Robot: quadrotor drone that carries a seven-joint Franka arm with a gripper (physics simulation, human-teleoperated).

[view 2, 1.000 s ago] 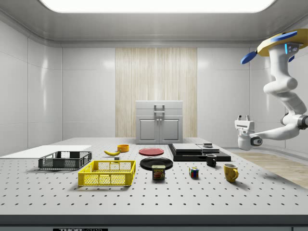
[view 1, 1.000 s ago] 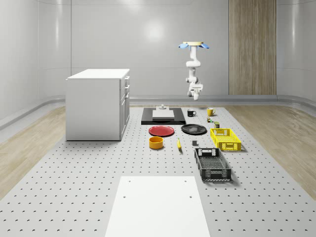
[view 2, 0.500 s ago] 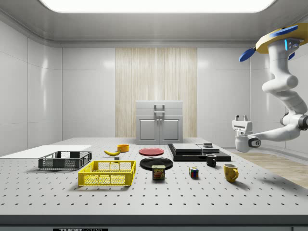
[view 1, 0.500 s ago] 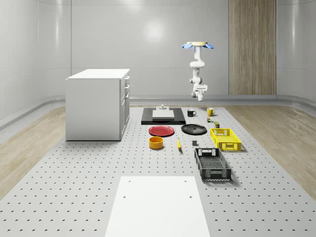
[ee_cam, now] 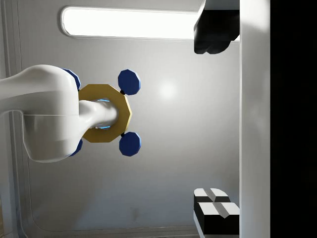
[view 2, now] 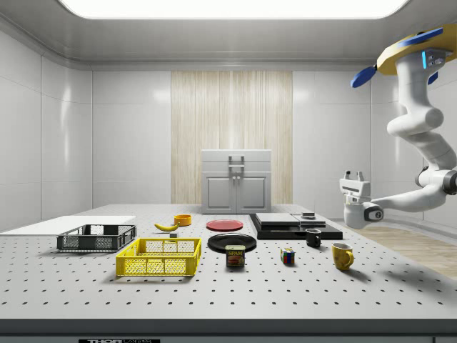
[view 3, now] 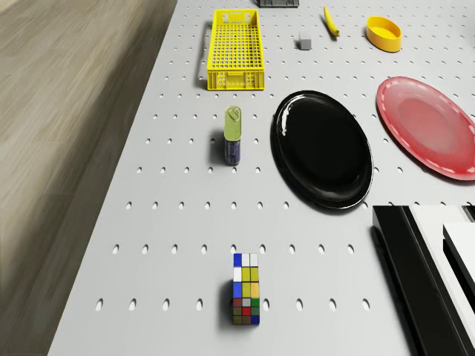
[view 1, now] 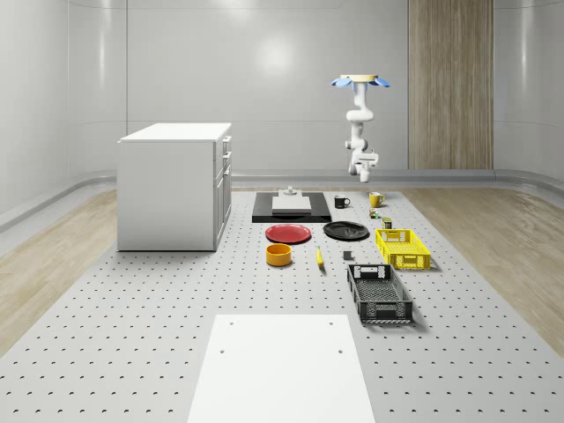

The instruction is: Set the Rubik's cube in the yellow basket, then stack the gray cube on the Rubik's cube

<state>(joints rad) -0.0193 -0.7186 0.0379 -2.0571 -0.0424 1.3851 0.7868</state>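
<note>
The Rubik's cube (view 3: 246,289) (view 2: 287,256) (view 1: 374,212) stands on the perforated table beside a small can (view 3: 233,135). Farther along the same side lies the yellow basket (view 3: 237,49) (view 2: 160,258) (view 1: 403,248), with nothing in it. Close to the basket is the small gray cube (view 3: 303,44) (view 1: 347,256). The drone (view 1: 360,81) (view 2: 418,56) hovers high over the table's far end, above the mugs and the Rubik's cube. Its arm hangs down with the wrist turned up. The gripper (view 2: 352,175) (view 1: 364,163) (ee_cam: 214,121) points at the ceiling, open, holding nothing, well above the cube.
A black plate (view 3: 323,148), red plate (view 3: 430,126), yellow bowl (view 3: 384,33) and banana (view 3: 331,22) lie mid-table. A yellow mug (view 2: 342,256) and black mug (view 2: 313,238) stand near the Rubik's cube. A black platform (view 1: 292,208), black crate (view 1: 379,293) and white cabinet (view 1: 174,185) are also there.
Drone and arm have drifted toward the whole-scene view's right and the side view's left. The gripper stays open and upturned, slightly lower. The objects on the table have not moved.
</note>
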